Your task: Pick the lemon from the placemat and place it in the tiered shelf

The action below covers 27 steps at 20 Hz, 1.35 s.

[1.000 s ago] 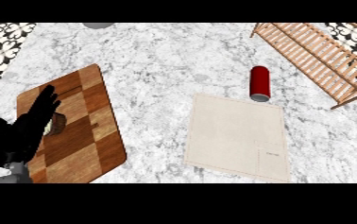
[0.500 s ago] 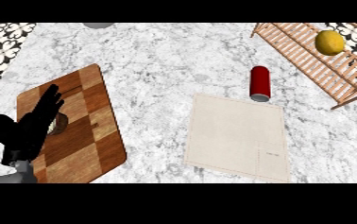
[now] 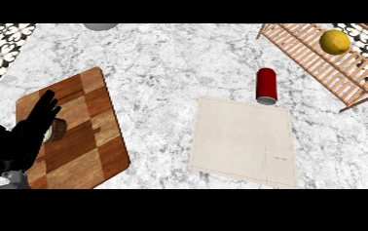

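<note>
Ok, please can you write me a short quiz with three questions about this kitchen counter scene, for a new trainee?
1. True or false: the lemon lies on the placemat.
2. What lies just beyond the placemat's far edge? A) red can B) a fork C) a blue mug
3. Fill in: the left hand shows at the view's left, over the wooden ____.

Key: 1. False, it is on the tiered shelf. 2. A. 3. cutting board.
</note>
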Available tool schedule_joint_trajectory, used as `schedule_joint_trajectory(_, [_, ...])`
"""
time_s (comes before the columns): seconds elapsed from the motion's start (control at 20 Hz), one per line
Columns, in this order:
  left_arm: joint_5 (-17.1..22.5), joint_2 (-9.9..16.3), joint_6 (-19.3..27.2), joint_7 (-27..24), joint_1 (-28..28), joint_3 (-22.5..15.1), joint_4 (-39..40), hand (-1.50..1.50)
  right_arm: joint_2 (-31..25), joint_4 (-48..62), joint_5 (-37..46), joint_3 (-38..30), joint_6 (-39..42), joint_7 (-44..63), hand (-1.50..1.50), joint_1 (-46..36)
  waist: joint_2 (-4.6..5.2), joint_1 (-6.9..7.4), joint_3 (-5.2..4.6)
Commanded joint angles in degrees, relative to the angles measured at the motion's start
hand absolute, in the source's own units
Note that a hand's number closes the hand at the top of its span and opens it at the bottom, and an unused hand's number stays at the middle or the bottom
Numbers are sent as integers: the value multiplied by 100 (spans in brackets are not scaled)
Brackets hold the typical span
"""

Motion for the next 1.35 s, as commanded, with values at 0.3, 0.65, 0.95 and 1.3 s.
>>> schedule_joint_trajectory(0.3, [-111,-173,62,-73,190,-56,84,0,25,-1648,-918,-287,-52,185,-150,132,-20,-97,-19])
schedule_joint_trajectory(0.65, [66,84,-9,38,140,285,160,0,-382,-3981,-1169,-225,1610,1485,-150,396,-99,-284,-29])
schedule_joint_trajectory(0.95, [33,-28,100,-83,581,351,-15,0,-809,-5928,-1631,-730,3163,2326,-150,1089,-181,-474,-29])
schedule_joint_trajectory(1.3, [4,-93,107,-200,668,337,11,0,-1348,-7166,-2780,-1893,4773,2593,-150,1550,-218,-638,-27])
